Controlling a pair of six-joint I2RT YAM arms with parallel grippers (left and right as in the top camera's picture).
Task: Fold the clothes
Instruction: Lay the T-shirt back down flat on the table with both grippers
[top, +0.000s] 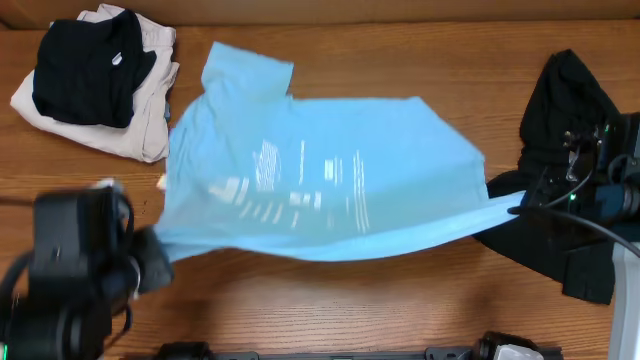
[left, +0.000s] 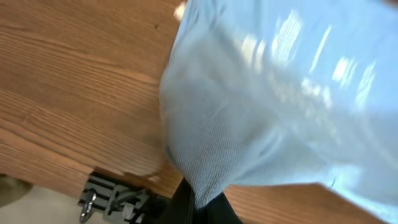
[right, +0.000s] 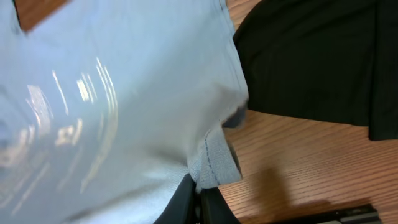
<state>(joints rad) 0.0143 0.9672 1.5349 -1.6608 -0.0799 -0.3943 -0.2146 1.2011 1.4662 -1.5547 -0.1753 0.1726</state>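
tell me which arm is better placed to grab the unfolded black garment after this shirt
Right. The right gripper, shut on a corner of the blue T-shirt, sits beside the black garment; the left gripper holds the opposite corner, far across.

The T-shirt (top: 320, 190) lies spread across the middle of the table (top: 400, 300), a folded pile (top: 95, 80) behind it to the left, another garment (top: 570, 150) heaped just beside its right corner

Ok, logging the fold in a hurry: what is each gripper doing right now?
Left gripper: shut on the sky-blue cloth T-shirt.
Right gripper: shut on the same T-shirt.
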